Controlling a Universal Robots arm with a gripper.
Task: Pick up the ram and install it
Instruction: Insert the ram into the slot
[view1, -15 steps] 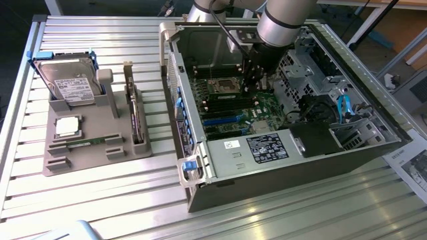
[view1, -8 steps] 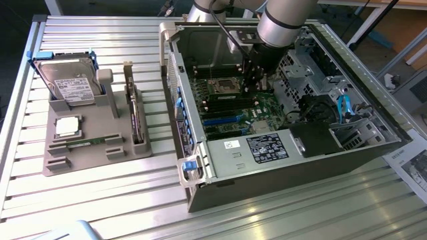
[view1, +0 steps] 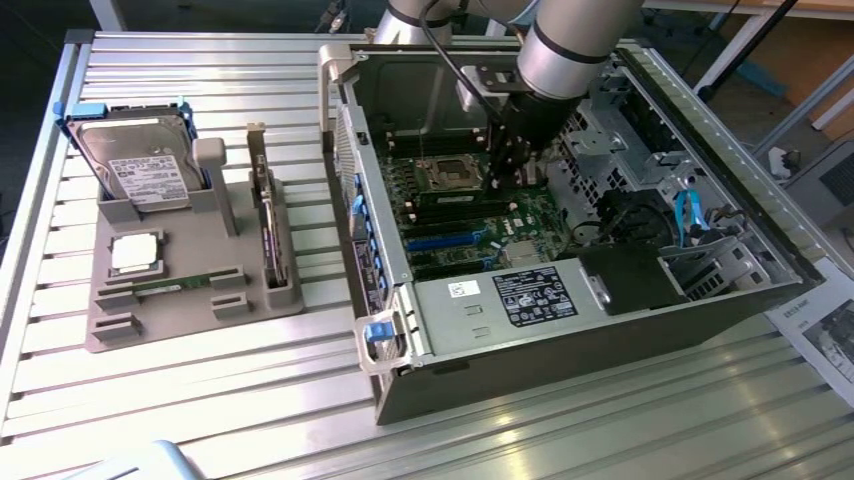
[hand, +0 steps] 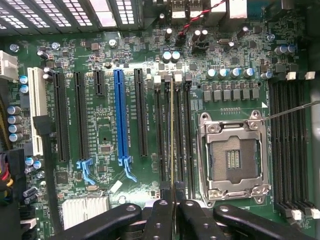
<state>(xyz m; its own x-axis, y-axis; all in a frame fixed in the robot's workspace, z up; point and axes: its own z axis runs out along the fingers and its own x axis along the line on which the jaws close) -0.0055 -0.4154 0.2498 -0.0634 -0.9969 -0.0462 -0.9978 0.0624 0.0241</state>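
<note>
In the wrist view the ram (hand: 171, 130) shows edge-on as a thin green-gold strip. It stands upright over the row of black memory slots (hand: 183, 135) beside the empty processor socket (hand: 235, 157). My gripper (hand: 172, 205) is shut on the ram's near end, with a black finger (hand: 159, 217) on each side. Whether the ram touches a slot I cannot tell. In the exterior view the gripper (view1: 505, 170) reaches down inside the open computer case (view1: 574, 300), above the motherboard (view1: 467, 225).
A grey holder (view1: 187, 330) sits at the exterior view's left, bearing a hard drive (view1: 134, 165), a silver processor (view1: 134, 253), a dark expansion card (view1: 271, 235) and another green ram stick (view1: 171, 288). Case walls, drive cages and blue cables (view1: 687, 215) crowd the arm.
</note>
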